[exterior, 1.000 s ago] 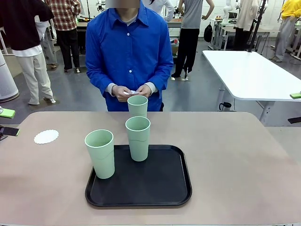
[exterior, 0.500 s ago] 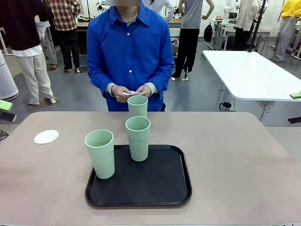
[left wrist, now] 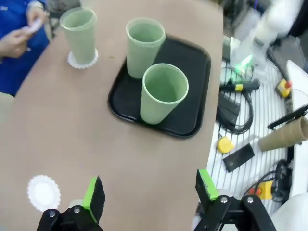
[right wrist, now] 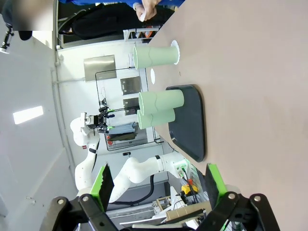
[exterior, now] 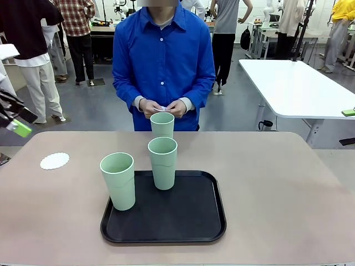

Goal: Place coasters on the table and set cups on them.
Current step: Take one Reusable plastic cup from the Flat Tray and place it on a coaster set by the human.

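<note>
You have a table (exterior: 277, 183) with a smooth, matt beige top that throws no glare. The tray (exterior: 188, 216) on it is black and looks like plastic, mostly dull, with a faint sheen along its raised rim. The cups (exterior: 118, 180) are smooth pale green plastic with a soft satin finish rather than a gloss. The coaster (exterior: 54, 160) is thin white paper, dull, with a lacy edge. The person's shirt (exterior: 163, 61) is matt blue cloth, lightly creased. On the left gripper (left wrist: 149, 190) and the right gripper (right wrist: 158, 175), you see matt black fingers (left wrist: 99, 197) faced with bright green pads (left wrist: 89, 195).
</note>
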### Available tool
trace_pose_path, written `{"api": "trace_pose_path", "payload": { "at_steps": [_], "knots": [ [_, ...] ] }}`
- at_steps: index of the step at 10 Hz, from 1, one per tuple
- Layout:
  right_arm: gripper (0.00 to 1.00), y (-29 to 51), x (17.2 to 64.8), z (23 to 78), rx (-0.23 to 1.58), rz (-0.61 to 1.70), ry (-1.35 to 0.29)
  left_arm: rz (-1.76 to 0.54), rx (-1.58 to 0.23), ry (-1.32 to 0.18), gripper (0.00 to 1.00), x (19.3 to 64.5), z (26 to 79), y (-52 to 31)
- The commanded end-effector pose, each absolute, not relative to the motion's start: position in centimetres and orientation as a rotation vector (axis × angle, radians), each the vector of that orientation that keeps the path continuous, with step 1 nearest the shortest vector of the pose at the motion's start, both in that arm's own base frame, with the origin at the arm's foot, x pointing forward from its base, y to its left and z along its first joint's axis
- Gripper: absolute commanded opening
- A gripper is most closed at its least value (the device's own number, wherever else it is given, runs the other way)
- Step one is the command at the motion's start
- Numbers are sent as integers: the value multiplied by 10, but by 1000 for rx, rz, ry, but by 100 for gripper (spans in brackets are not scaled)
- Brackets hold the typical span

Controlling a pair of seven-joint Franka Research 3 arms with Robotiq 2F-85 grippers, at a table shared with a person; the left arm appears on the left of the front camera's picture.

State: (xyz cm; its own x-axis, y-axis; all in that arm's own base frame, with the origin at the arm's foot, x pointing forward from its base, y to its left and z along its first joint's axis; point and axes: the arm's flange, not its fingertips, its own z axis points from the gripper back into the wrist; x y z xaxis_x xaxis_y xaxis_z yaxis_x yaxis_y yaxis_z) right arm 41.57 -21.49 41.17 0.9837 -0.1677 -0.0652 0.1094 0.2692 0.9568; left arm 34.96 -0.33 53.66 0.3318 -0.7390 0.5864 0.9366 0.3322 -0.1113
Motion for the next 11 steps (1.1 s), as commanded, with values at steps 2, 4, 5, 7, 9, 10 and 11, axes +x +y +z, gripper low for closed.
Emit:
{"api": "trace_pose_path", "payload": {
  "at_steps": [2,4,5,7,9,10,11],
  "knots": [
    [100,-214,414,411,1295,-186,-49,-1273,-241,-404,100,349,503,-33],
    [100,-214,414,411,1295,-186,-49,-1315,-129,-344,100,353,492,-55],
    [100,-214,414,411,1295,-186,-49,-1337,-135,-303,100,353,487,-62],
    [100,-214,414,411,1295,-186,-49,-1347,-155,-343,100,351,490,-55],
    [100,-214,414,411,1295,-186,-49,-1347,-155,-343,100,351,490,-55],
    [100,-214,414,411,1295,-186,-49,-1347,-155,-343,100,351,490,-55],
    [100,-214,414,411,1295,-186,-49,-1341,-171,-334,100,351,489,-58]
  ]
}}
